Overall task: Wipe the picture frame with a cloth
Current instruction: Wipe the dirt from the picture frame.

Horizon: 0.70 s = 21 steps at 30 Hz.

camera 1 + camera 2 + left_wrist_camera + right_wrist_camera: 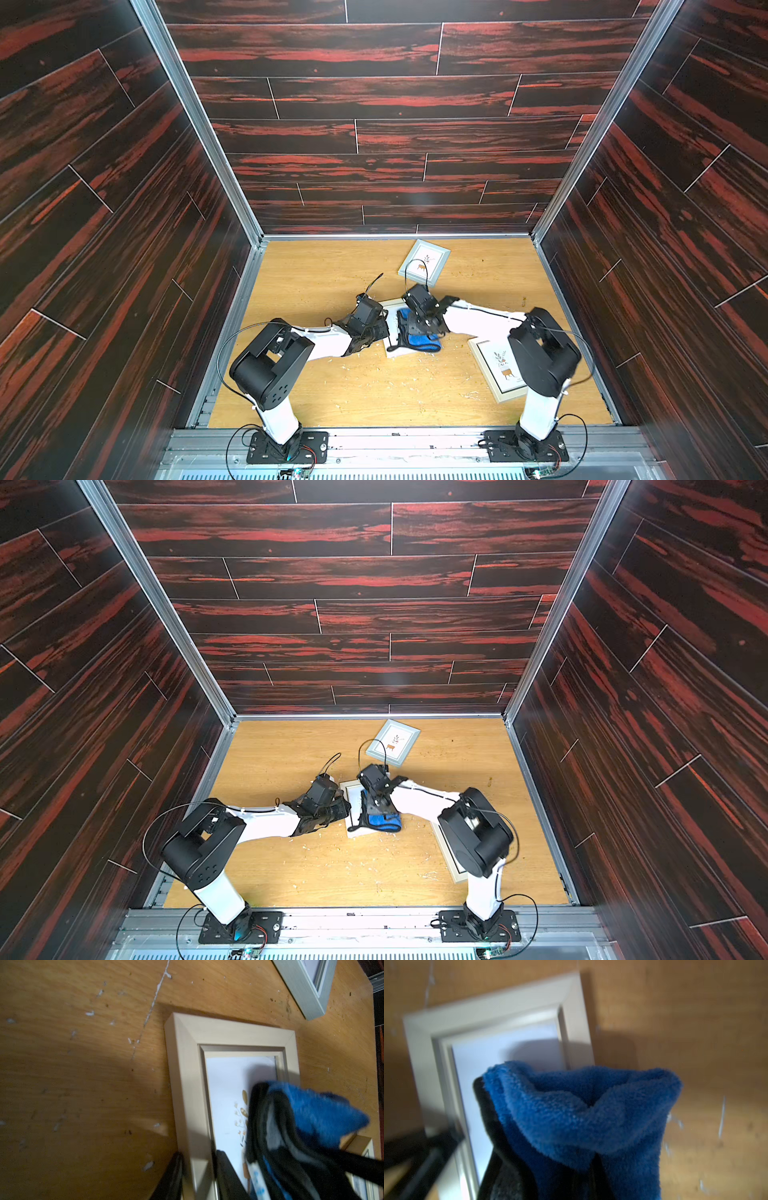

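Right pincer [428,328] pinches the soft, limp cloth [591,1115] bunched below it; left pincer [199,1178] clamps the rigid picture frame [187,1084] rail.

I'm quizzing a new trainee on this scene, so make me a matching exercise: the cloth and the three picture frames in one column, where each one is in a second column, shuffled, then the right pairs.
Things
1. cloth
2. middle frame
3. grey frame
4. near frame

Places
A. lying apart, by the back wall
B. partly hidden under the right arm
C. bunched in the right pincer
D. one rail between the fingers of the left pincer

Pairs: 1-C, 2-D, 3-A, 4-B
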Tool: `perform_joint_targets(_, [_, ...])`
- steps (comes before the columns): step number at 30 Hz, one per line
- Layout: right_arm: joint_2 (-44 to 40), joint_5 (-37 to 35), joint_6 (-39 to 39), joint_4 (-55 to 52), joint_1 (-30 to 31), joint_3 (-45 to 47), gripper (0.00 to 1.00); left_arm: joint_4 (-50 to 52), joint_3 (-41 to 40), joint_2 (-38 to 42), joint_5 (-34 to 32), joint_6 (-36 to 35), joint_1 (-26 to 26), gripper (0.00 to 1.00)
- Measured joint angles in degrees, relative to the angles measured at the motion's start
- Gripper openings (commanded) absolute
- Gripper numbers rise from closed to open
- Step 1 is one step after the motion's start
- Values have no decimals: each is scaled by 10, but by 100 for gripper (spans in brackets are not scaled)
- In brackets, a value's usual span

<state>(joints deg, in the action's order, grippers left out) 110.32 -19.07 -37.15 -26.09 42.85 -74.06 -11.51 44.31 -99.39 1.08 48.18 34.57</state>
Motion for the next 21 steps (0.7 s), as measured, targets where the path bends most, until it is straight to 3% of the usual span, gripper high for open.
perform_joint_targets(4, [37, -6, 12, 4, -18, -49, 0, 3, 1, 1, -1, -3, 0, 30])
perform_joint_targets(13, [-49, 15, 14, 52, 10, 82, 0, 4, 1, 2, 0, -10, 0, 30])
perform_joint_targets(21, [62, 16, 24, 2, -5, -79, 0, 16, 8, 0, 2, -14, -1, 30])
